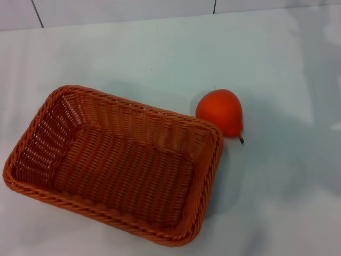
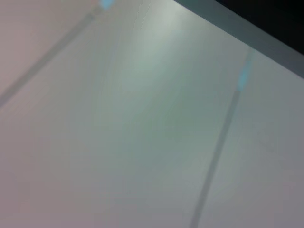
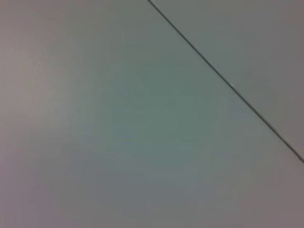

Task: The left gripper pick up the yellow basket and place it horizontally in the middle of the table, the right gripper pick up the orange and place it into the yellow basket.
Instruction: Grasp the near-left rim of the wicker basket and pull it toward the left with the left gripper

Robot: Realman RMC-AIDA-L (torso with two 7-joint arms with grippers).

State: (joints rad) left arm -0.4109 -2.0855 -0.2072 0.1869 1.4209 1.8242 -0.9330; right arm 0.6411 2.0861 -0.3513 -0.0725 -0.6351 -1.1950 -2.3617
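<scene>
Since neither of my claws appears in the head view, and both wrist views show only bare pale surface with a thin seam line, I cannot tell how far either is open or whether it holds anything; I judge both arms parked away from the work.

The orange-brown basket (image 1: pixel 114 162) sits skewed on the table (image 1: pixel 287 202), its long axis slanting rather than level, and empty. That skew is why the first step falls to my left claw: I judge the basket must be lifted and squared before it can receive anything.

The orange (image 1: pixel 220 112) lies on the table just beside the basket's far right corner, outside the rim, stem pointing away from the basket. I judge nothing of the task is yet done.
</scene>
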